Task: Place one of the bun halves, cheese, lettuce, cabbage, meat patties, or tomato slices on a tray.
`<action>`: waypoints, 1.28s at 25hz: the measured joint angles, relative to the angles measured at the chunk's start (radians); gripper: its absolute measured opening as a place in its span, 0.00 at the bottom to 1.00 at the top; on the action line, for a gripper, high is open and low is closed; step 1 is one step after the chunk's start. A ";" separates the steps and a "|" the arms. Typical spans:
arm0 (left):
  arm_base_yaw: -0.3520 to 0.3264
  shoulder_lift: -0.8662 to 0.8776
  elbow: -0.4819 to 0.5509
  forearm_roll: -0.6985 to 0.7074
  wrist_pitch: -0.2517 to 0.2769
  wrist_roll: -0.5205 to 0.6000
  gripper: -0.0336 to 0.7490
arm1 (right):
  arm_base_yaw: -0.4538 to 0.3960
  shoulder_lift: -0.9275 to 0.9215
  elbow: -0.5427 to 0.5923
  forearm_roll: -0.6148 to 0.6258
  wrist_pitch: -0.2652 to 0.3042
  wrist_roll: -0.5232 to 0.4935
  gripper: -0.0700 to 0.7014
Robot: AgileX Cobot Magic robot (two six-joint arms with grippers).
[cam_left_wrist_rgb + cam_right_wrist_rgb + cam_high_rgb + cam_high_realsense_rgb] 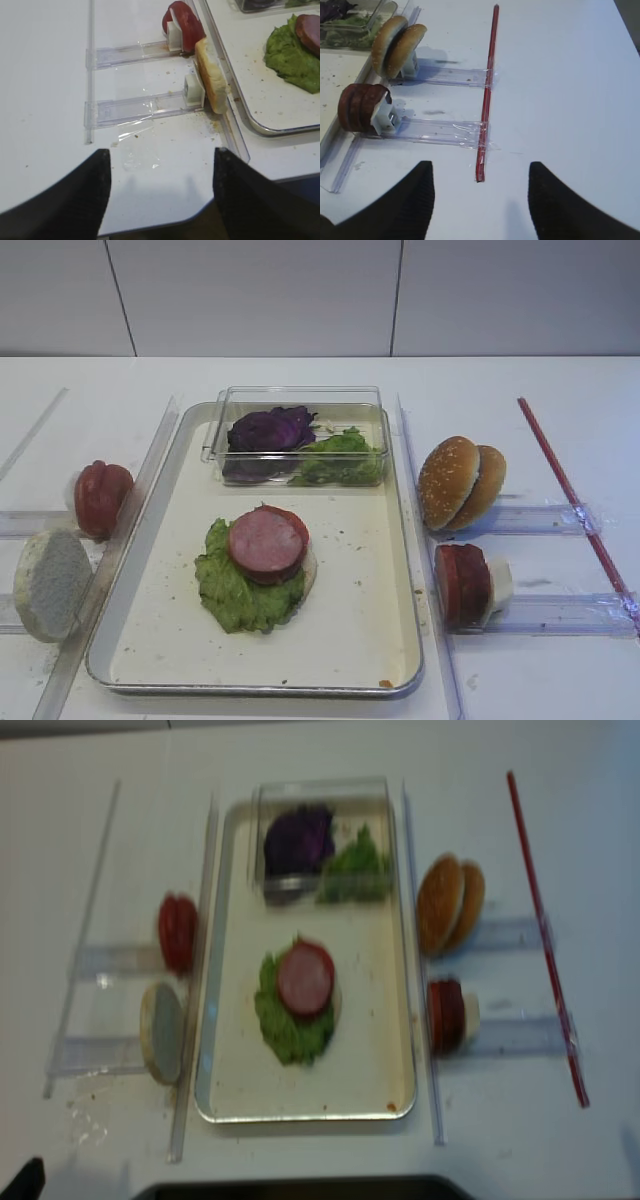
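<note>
on the tray [395, 570] a pinkish round patty [266, 541] with a dark rim lies on a red tomato slice [291, 519], over ruffled green lettuce [235, 590] and a pale bun edge [309, 573]. the clear box [300, 400] at the tray's back holds purple cabbage [270, 428] and more lettuce. sesame buns [460, 481] and spare patties [462, 583] stand on edge right of the tray. the right gripper [480, 200] hovers part open and empty above the table; the left gripper [162, 190] too.

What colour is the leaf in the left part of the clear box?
Dark purple: the cabbage, clearest in the exterior high view.
</note>
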 joint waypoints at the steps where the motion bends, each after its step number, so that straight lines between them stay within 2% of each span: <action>1: 0.000 0.000 0.000 0.000 0.000 0.000 0.56 | 0.000 -0.002 0.000 -0.004 0.000 0.000 0.66; 32: 0.000 0.000 0.000 0.000 0.000 0.000 0.56 | 0.000 -0.002 0.008 -0.009 0.004 -0.002 0.66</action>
